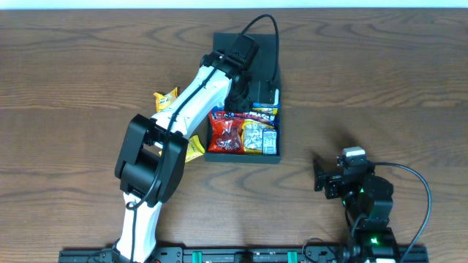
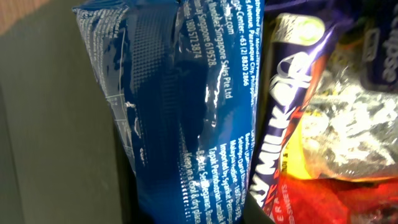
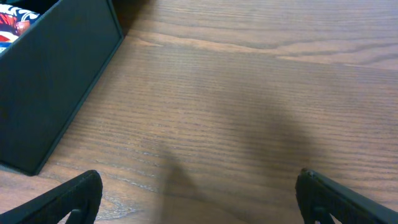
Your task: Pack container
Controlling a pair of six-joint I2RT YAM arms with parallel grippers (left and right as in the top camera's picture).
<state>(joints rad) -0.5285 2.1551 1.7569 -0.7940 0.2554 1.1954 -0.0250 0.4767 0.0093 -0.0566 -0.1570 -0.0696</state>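
Left gripper [image 1: 239,93] inside the container [image 1: 276,73], most likely holding a packet.

A glossy blue packet [image 2: 186,106] filled its view (slippery, crushable; best pinched by a sealed edge); the right gripper [image 3: 199,199] idled open beside the stiff box.

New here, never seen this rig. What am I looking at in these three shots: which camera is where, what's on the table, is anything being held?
Two robot arms work at a wooden table. The overhead view looks straight down. The left arm reaches into the dark container, which already holds snack packets, including a red one. Two yellow packets lie outside it, on the table. The left wrist view is pressed close against a blue packet inside the box; the left gripper's fingers just show at the bottom edge, on either side of the packet, so it most likely holds it. The right wrist view shows the right gripper open over bare wood, holding nothing, with the container's outer wall at upper left.
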